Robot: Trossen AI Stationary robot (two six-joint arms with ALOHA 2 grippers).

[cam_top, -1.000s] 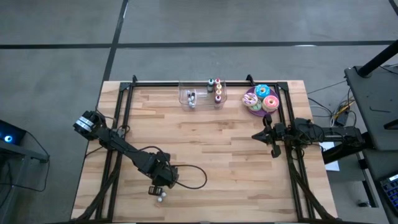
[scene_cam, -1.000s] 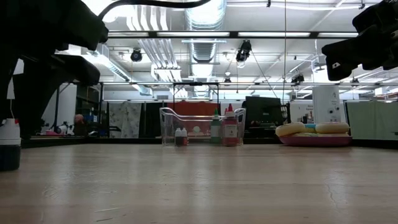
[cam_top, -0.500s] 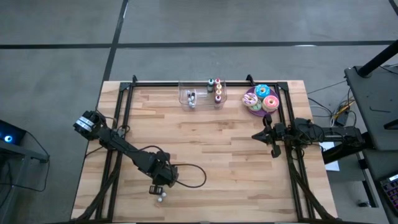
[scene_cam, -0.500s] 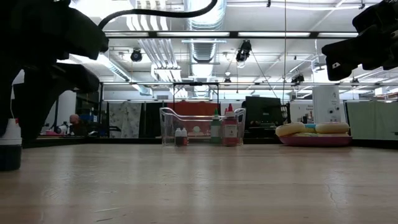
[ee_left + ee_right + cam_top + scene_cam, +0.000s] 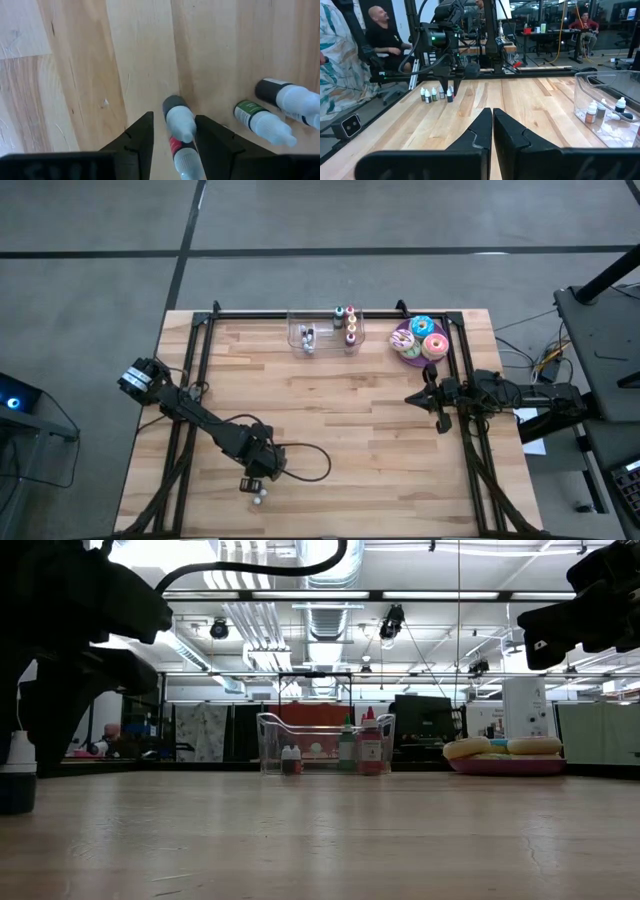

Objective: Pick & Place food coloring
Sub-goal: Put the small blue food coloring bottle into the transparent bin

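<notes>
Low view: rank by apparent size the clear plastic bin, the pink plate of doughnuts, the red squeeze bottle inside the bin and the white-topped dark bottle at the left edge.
1. Clear plastic bin.
2. Pink plate of doughnuts.
3. Unsure: the white-topped dark bottle looks bigger than the red squeeze bottle, but it stands far nearer the camera.

occluded: red-labelled bottle cut by edge | 1 bottle cropped
</notes>
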